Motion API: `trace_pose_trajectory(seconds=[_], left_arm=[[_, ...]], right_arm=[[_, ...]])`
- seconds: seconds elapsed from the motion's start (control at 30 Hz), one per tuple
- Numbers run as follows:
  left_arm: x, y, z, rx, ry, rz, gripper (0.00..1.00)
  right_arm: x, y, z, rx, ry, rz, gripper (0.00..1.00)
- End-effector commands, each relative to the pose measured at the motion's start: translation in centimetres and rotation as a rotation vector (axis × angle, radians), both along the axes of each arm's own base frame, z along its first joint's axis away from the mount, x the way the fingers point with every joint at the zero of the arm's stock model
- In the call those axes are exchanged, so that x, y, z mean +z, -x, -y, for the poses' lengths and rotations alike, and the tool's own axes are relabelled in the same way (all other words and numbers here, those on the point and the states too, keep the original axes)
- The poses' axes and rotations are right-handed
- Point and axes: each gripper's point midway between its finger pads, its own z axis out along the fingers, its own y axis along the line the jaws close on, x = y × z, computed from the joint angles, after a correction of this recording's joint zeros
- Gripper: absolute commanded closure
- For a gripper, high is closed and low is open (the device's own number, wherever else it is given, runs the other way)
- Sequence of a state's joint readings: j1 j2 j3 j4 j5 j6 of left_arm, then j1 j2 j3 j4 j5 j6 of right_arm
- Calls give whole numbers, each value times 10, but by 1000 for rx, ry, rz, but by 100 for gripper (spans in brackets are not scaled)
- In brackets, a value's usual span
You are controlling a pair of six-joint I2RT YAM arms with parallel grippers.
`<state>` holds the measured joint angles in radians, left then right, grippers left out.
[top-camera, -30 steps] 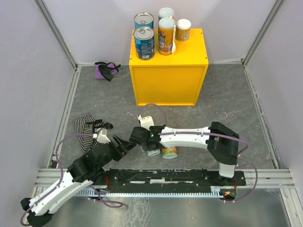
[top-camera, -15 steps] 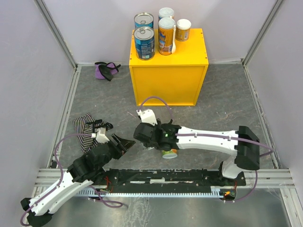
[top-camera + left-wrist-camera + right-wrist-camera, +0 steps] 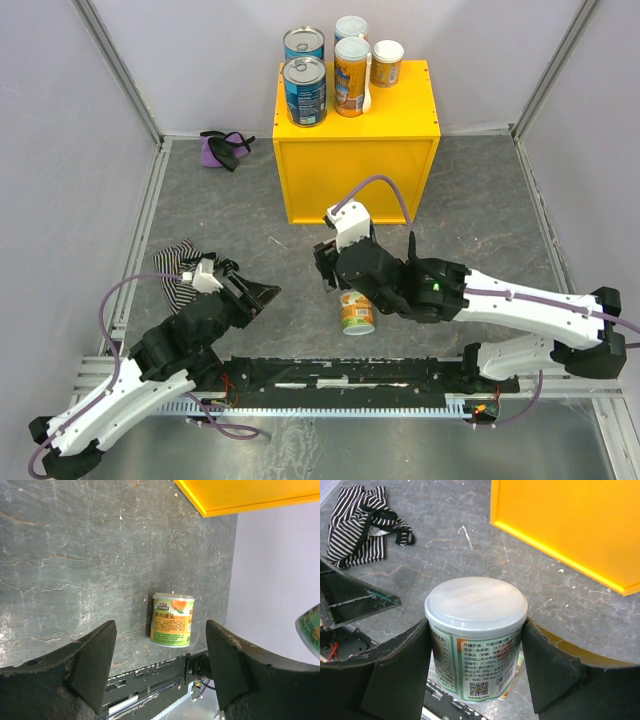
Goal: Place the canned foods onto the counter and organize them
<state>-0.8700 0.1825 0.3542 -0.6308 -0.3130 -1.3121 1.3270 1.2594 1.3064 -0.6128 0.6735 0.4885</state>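
A pale-green can with a white lid hangs above the floor, and my right gripper is shut on its sides. From above, that gripper sits just in front of the yellow counter. One short orange can stands on the floor below it, also in the left wrist view. On the counter stand two blue cans, two tall orange cans and a short orange can. My left gripper is open and empty, left of the floor can.
A striped cloth lies by my left arm, and a purple cloth bundle sits at the back left. A black rail runs along the near edge. Grey walls close in both sides.
My right gripper has lifted the pale-green can off the floor. The left arm has shifted slightly upwards.
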Motion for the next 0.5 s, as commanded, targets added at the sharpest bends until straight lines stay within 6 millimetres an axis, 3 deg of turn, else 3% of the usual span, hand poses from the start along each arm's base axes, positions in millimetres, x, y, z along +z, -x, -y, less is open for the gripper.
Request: trace_pose_trajectory(seconds=[0.0, 0.3, 0.47], left_arm=[[29, -3, -1, -31, -25, 101, 22], [42, 6, 1, -75, 12, 121, 22], [50, 8, 4, -112, -6, 134, 22]], right_arm=[[58, -19, 2, -80, -94, 133, 99], [118, -30, 17, -176, -166, 214, 99], [147, -37, 35, -239, -196, 285, 99]])
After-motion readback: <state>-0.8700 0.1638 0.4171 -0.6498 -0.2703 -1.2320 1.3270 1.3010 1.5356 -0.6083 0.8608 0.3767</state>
